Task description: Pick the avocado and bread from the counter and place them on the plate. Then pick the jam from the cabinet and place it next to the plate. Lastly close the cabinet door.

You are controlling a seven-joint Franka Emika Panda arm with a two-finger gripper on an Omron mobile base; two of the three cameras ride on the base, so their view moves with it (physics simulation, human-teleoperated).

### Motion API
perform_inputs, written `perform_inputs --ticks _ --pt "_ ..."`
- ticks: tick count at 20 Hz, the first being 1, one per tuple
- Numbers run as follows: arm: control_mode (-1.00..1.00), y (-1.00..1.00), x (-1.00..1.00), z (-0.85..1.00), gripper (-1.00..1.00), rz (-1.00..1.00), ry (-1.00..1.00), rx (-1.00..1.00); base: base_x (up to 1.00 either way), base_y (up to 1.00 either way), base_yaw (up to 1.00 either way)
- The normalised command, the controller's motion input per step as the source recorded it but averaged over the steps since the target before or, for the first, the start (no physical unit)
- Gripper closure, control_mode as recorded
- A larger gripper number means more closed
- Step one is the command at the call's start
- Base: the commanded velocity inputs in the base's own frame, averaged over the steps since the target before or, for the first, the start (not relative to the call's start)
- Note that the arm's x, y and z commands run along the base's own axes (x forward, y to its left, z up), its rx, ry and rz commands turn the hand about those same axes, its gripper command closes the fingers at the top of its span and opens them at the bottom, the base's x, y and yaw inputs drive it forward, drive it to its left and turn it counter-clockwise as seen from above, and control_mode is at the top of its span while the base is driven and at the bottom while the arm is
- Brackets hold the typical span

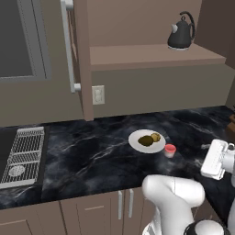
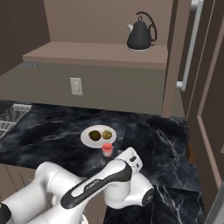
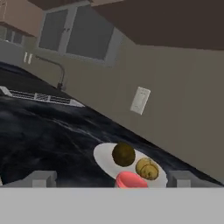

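1. You have a black marbled tabletop (image 1: pixel 92 151) under a brown wall with an outlet (image 1: pixel 98 95); a black kettle (image 1: pixel 181 32) stands on the shelf (image 1: pixel 151 54) above.
2. No legible writing.
3. The plate (image 1: pixel 137 142) carries the avocado (image 1: pixel 145 140) and bread (image 1: pixel 156 137); the jam (image 1: pixel 170 150) stands just beside it.
4. Your tool (image 3: pixel 111 178) holds nothing, fingertips (image 3: pixel 41 178) well apart, the jam between them ahead.
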Motion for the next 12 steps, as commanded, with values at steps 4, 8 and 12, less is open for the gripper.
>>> perform_inputs --ticks 4,8,12 --pt "-1.00 0.00 -0.31 0.28 -1.00 0.00 -0.16 -0.04 0.00 0.00 0.00" --pt "-1.00 0.00 -0.31 0.27 -1.00 0.00 -0.12 -0.18 0.00 0.00 0.00" --pt "-1.00 0.00 -0.32 0.38 -1.00 -0.03 -0.04 -0.31 0.00 0.00 0.00"
